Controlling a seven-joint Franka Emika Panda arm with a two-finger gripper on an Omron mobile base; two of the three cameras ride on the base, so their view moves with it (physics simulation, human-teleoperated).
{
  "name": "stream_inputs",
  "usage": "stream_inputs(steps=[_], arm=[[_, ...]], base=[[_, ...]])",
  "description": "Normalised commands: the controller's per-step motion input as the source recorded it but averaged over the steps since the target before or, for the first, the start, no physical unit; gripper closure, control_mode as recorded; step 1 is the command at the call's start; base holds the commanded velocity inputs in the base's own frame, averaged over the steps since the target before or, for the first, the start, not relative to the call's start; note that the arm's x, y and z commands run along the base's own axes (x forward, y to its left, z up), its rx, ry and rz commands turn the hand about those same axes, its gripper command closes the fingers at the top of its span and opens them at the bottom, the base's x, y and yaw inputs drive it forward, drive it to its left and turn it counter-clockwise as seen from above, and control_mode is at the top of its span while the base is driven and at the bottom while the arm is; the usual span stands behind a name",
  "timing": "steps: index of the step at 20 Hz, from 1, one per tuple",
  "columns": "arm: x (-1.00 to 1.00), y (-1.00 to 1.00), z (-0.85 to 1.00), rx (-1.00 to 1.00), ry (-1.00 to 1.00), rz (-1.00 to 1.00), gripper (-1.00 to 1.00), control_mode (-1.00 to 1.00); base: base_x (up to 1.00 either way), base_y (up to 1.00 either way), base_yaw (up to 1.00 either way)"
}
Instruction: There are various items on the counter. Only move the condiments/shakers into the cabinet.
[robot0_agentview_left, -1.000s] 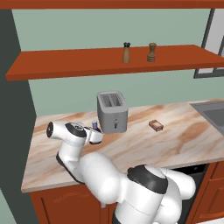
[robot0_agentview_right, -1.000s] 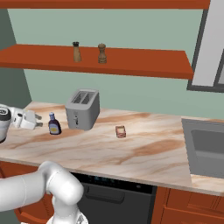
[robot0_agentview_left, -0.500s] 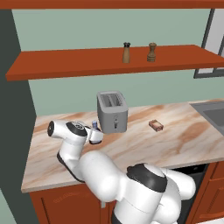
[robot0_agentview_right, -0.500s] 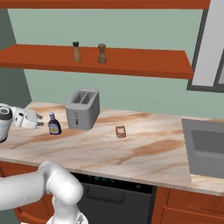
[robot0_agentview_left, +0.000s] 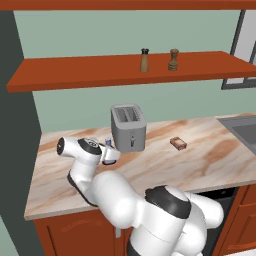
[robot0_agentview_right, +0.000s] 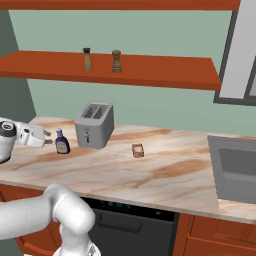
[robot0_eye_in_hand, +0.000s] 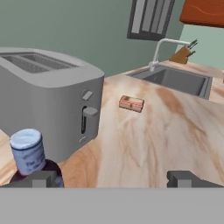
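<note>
Gripper (robot0_agentview_right: 47, 142) spread wide, holding nothing, low over the counter (robot0_agentview_right: 150, 172). Sauce bottle (robot0_eye_in_hand: 33, 159) sits just ahead of it, off toward one fingertip, not centred; toaster (robot0_eye_in_hand: 48, 94) close behind it. Both shakers (robot0_agentview_right: 88, 59) (robot0_agentview_right: 116, 61) are on the shelf (robot0_agentview_right: 165, 75). Centre the bottle between the fingers before closing, grip the body below the cap, avoid nudging the toaster.
</note>
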Motion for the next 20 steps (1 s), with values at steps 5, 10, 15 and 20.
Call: stream_inputs(steps=[5, 10, 15, 20], arm=[[0.19, -0.07, -0.02, 0.00, 0.00, -0.02, -1.00, -1.00], [0.11, 0.00, -0.01, 0.00, 0.00, -0.01, -1.00, -1.00], [0.01, 0.00, -0.03, 0.00, 0.00, 0.00, -1.00, -1.00], [0.08, 0.00, -0.02, 0.00, 0.00, 0.00, -1.00, -1.00]], base=[[0.00, 0.00, 0.00], [0.00, 0.00, 0.00], [0.00, 0.00, 0.00], [0.00, 0.00, 0.00]])
